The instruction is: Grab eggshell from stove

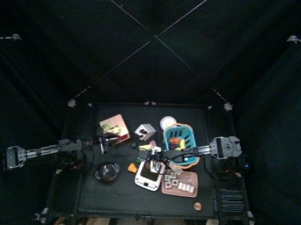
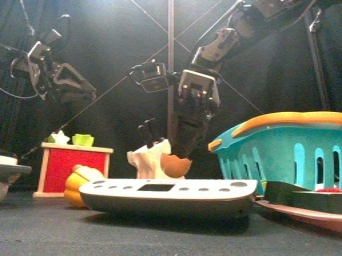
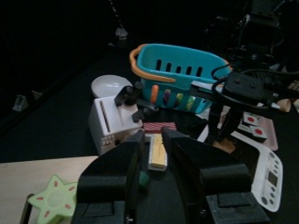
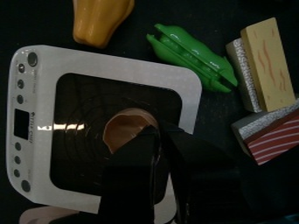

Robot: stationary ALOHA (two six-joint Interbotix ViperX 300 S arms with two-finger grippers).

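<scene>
The stove [image 4: 47, 114] is a white rounded block with a dark patch on top; it also shows in the front view [image 2: 167, 190] and the top view [image 1: 147, 178]. A brown eggshell [image 4: 121, 129] sits on the dark patch, low over the stove in the front view [image 2: 177, 164]. My right gripper [image 4: 147, 138] comes down at a slant on it, jaws closed on its edge; it also shows in the front view [image 2: 183, 148]. My left gripper [image 3: 152, 179] is open and empty, held high at the table's left [image 1: 80, 151].
A teal basket with an orange rim [image 2: 287, 150] stands right of the stove. A green pea pod [image 4: 193, 57], an orange pepper [image 4: 100, 19] and a wooden block [image 4: 267, 61] lie beside the stove. A red block [image 2: 74, 165] stands at the left. A pinkish board [image 1: 179, 185] is near.
</scene>
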